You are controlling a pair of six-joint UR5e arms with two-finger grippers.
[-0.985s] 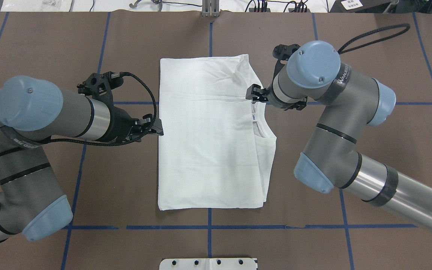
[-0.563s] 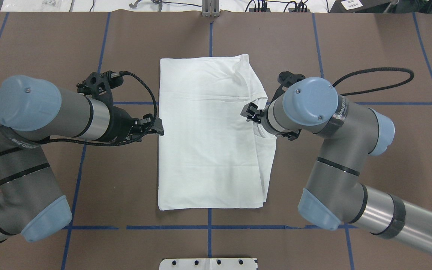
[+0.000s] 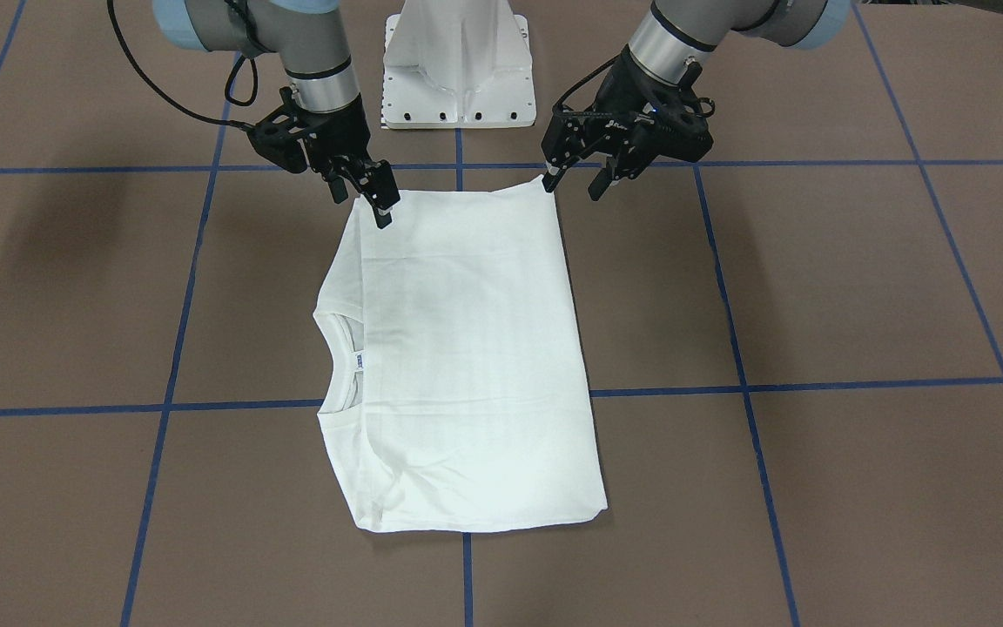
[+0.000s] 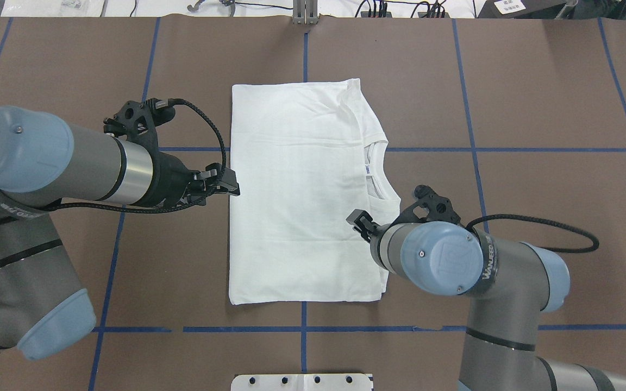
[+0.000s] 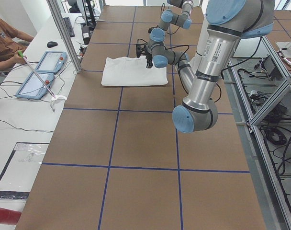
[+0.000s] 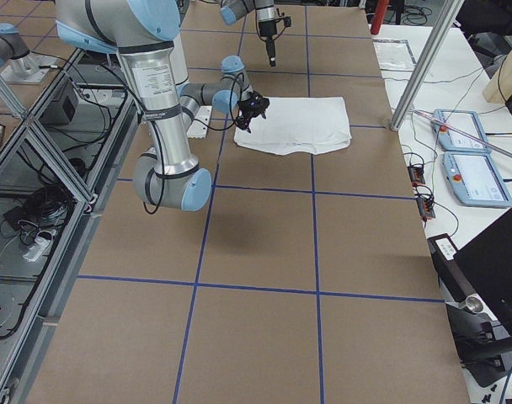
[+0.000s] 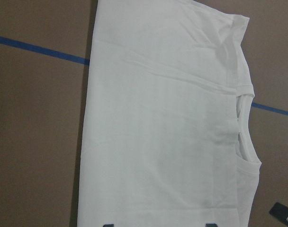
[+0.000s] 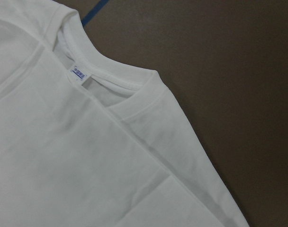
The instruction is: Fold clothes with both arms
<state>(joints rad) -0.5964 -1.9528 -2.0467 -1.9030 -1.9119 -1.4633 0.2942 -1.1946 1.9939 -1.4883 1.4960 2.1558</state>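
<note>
The brown bench (image 4: 536, 81), crossed by blue tape lines (image 4: 470, 149), carries the whole scene. The left arm (image 4: 63, 157) and the right arm (image 4: 481, 260) reach in from opposite sides. Between them the white T-shirt (image 4: 296, 206) lies flat, folded into a tall rectangle at the middle of the bench. Its long axis runs from the robot's edge towards the far edge, and its neck opening faces the robot's right.

The left tool (image 3: 571, 189) stands wide by the shirt's left long edge. The left wrist view confirms this, with two dark fingertips (image 7: 210, 224) well apart at the bottom. The right tool (image 3: 368, 202) is also parted and grips nothing, at the shirt's right edge on the robot's side of the neck. From overhead its wrist covers most of it, while the front-facing view shows both fingers.

The ribbed collar (image 8: 134, 101) and the small blue-white tag (image 8: 80, 73) are sharp only in the right wrist view.
</note>
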